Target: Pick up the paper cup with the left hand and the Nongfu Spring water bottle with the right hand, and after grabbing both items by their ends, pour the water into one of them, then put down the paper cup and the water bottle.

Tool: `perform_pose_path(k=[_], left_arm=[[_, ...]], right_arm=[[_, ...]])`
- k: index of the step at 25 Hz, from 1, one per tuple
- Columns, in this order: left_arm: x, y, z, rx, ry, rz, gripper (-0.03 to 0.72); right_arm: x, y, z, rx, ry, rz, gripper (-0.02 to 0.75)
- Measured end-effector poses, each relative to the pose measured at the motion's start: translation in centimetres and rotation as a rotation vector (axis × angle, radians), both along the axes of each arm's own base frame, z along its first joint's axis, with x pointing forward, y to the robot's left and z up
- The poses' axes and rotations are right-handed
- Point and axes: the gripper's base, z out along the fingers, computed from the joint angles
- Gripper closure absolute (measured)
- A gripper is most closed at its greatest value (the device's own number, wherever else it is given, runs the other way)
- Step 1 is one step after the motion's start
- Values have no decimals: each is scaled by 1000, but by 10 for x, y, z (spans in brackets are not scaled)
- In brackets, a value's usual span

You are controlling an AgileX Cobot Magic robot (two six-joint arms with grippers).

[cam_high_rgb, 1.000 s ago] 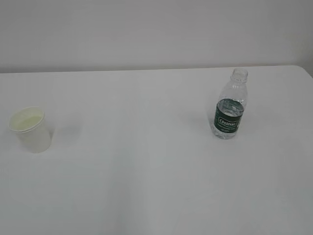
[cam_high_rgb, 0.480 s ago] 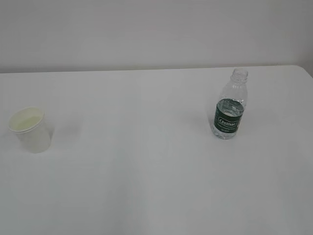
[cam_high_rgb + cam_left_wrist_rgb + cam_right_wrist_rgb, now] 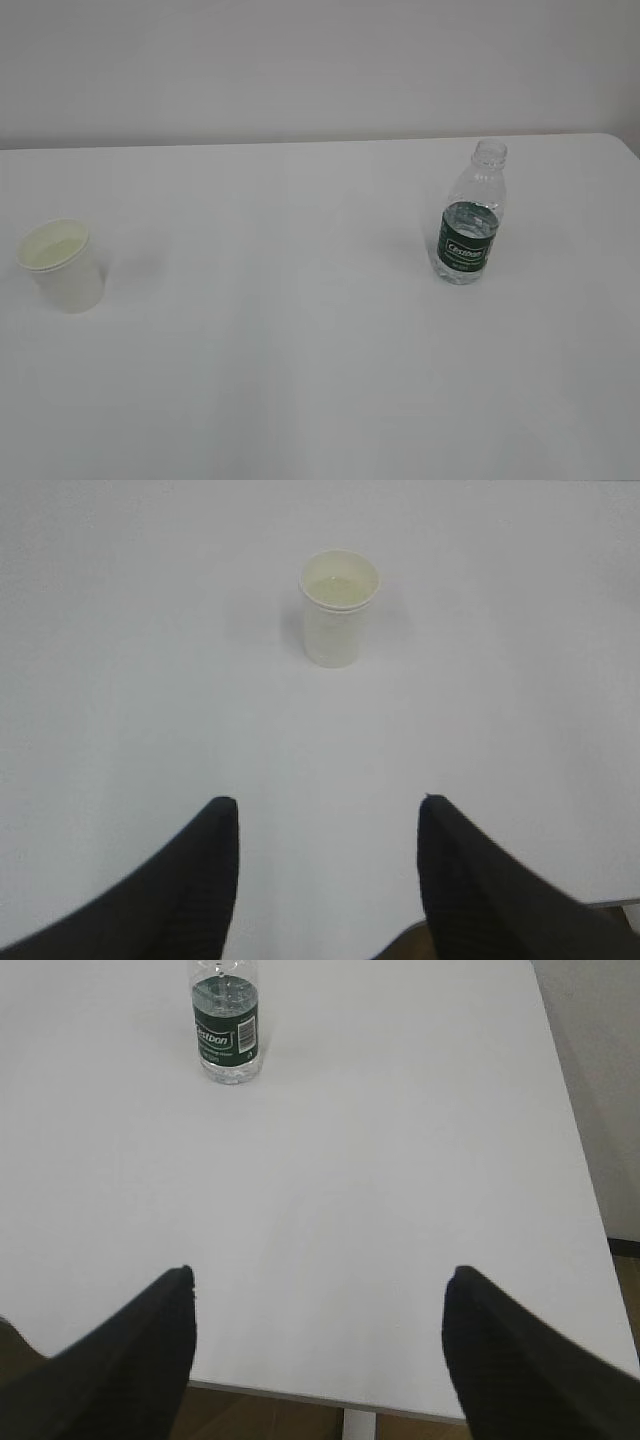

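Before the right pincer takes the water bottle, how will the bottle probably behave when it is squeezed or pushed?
The water bottle looks like thin clear plastic, so it may dent under a firm squeeze. It has no cap, so squeezing or tilting could spill water. It stands tall on a narrow base on the table, so a side push probably tips it.

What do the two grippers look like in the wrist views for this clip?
Only the fingers show. The left gripper has two matte black fingers, broad at the base and tapering to rounded tips, with a faint ribbed texture. The right gripper looks the same: black tapered fingers. No cables or markings visible.
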Motion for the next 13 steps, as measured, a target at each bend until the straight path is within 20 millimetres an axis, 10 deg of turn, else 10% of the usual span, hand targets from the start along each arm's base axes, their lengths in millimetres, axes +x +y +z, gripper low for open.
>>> perform_pose_path(k=[13], left_arm=[[0,0,0,0,0,0,281]], right_arm=[[0,0,0,1,0,-1,152]])
